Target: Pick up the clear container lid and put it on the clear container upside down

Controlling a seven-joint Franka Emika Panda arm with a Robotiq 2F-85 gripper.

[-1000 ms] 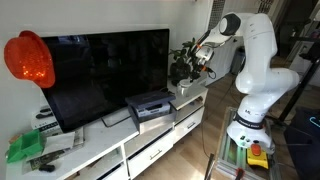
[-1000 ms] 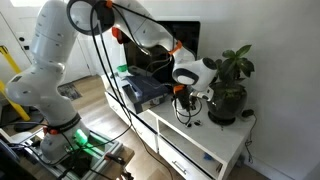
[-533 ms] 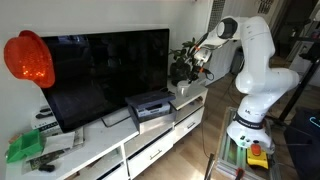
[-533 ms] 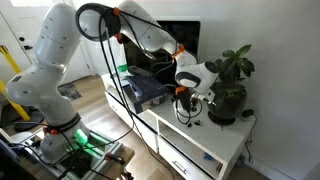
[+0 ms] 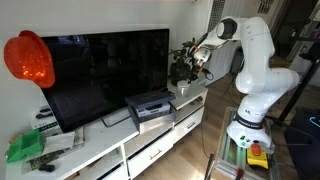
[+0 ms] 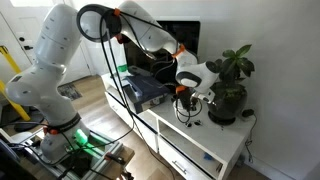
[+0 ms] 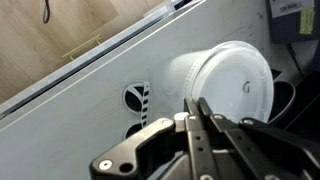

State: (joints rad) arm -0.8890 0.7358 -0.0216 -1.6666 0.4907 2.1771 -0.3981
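Note:
In the wrist view the clear container lid (image 7: 238, 82) is a whitish round disc, tilted and offset to the right of the low whitish clear container (image 7: 178, 78), which sits on the white cabinet top (image 7: 90, 110). My gripper (image 7: 197, 104) comes in from below with its two fingers pressed close together at the lid's near rim, pinching its thin edge. In both exterior views the gripper (image 6: 190, 96) (image 5: 200, 66) hangs over the end of the cabinet beside the potted plant. The lid is too small to make out there.
A dark potted plant (image 6: 229, 86) stands right beside the gripper. A black-and-grey box-shaped device (image 6: 146, 90) sits further along the cabinet in front of a large TV (image 5: 108, 68). Cables (image 6: 188, 118) lie on the cabinet top. A pair of white-framed sunglasses (image 7: 137, 97) is next to the tub.
The arm shifted slightly between one second and half a second ago. Since then nothing has visibly moved.

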